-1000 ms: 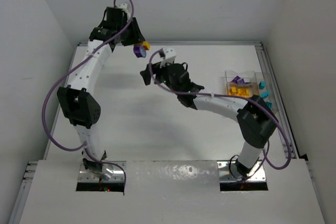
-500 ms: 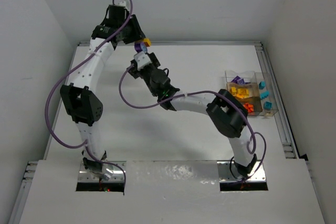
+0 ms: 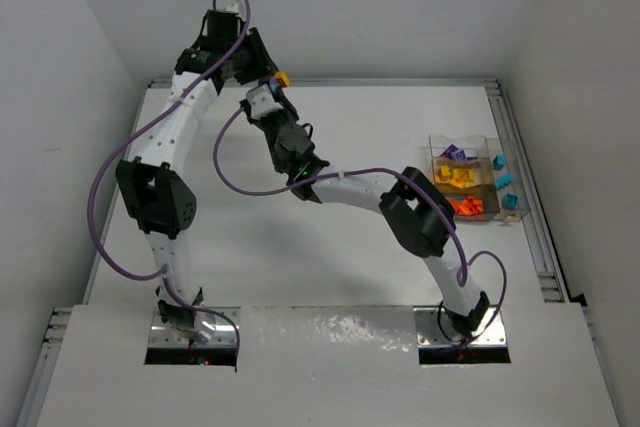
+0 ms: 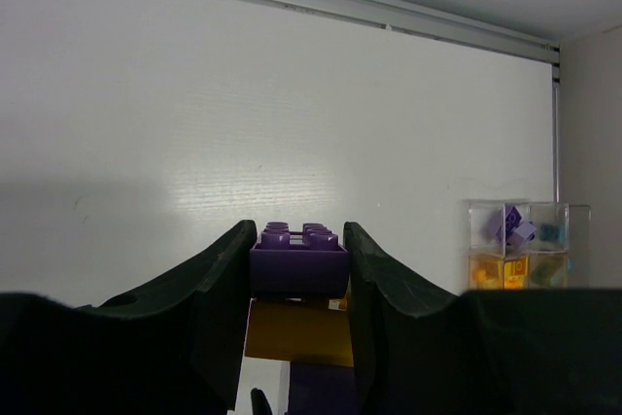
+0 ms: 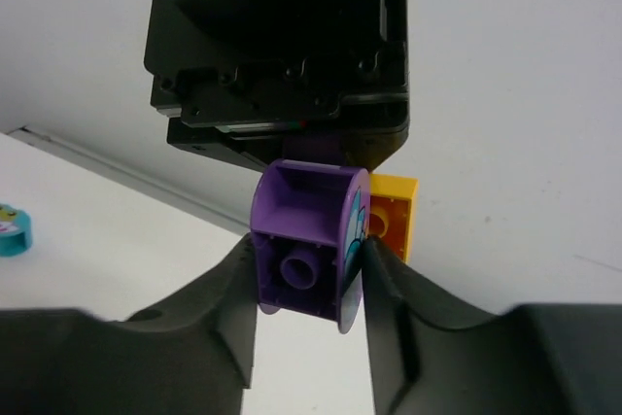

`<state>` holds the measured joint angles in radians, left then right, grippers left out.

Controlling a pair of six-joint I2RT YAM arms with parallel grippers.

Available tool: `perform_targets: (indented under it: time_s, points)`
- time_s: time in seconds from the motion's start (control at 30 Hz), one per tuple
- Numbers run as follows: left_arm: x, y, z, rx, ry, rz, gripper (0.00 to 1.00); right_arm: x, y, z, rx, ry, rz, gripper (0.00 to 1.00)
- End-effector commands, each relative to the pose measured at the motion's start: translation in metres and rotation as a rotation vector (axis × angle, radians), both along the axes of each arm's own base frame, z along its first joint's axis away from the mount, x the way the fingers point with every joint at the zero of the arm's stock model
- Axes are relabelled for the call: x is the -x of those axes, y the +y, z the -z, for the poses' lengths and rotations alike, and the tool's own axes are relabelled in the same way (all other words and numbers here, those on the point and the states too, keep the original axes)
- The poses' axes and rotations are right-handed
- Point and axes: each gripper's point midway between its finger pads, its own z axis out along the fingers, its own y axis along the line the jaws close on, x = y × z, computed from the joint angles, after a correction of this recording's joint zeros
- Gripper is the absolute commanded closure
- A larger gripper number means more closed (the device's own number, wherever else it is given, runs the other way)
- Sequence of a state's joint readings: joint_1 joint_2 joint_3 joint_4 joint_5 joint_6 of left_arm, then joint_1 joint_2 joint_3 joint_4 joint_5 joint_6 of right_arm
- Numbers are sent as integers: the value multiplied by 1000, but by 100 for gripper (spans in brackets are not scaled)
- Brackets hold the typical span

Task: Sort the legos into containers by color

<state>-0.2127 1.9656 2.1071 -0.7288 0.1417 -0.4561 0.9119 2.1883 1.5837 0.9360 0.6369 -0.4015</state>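
My left gripper (image 4: 298, 240) is raised over the table's far left and shut on a purple lego (image 4: 298, 261). A yellow lego (image 4: 298, 332) is stuck beneath it. In the right wrist view my right gripper (image 5: 309, 264) has come up under that stack. Both its fingers press the sides of a rounded purple lego (image 5: 309, 240), and the yellow lego (image 5: 394, 216) sits just behind it. From above, the two grippers meet near the yellow lego (image 3: 281, 78). The clear containers (image 3: 475, 182) stand at the right edge and hold purple, yellow, orange and teal legos.
A teal round piece (image 5: 14, 230) lies on the table at the left of the right wrist view. A metal rail (image 3: 520, 162) borders the table on the right, beside the containers. White walls close in behind and on both sides.
The right arm rose and edged toward the far side, up to the left gripper, and its jaws closed in around the rounded purple lego. The left gripper kept its hold and barely moved.
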Motion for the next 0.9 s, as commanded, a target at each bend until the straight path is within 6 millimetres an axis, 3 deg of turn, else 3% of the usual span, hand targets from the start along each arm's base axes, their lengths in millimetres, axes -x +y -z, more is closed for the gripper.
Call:
perform_targets:
  time_s: [0.0,0.07,0.13,0.17,0.3,0.33,0.37,0.4,0.43,0.47,0.63,0.87]
  points:
    - [4,-19,-24,75,-43,54,100,0,2,-21,-50,-50,14,66]
    - [5,-20,-26,77,-44,56,100,-1,2,-20,-51,-49,17,77]
    - [5,-20,-26,80,-43,58,100,-1,1,-21,-59,-51,17,98]
    - [5,-20,-25,82,-42,59,100,0,1,-21,-59,-48,15,100]
    - [2,-20,-19,75,-37,53,100,8,-6,-19,-47,-51,2,100]
    - [-1,-18,-18,66,-43,49,100,14,-8,-5,-22,-33,-6,100]
    - [-3,-17,-16,58,-46,43,100,21,-12,-16,-47,-50,-9,100]
    - [-6,-15,-15,49,-50,36,100,25,-15,-14,-45,-45,-12,100]
    - [-11,-12,-13,37,-57,25,100,34,-17,0,-32,-19,-24,100]
    - [-13,-12,-11,34,-54,23,100,40,-22,-9,-55,-20,-24,100]
    - [-14,-11,1,19,-31,31,100,56,-33,12,-62,33,-30,100]
    - [-15,-3,4,-9,-32,19,100,85,-60,9,-95,126,-68,100]
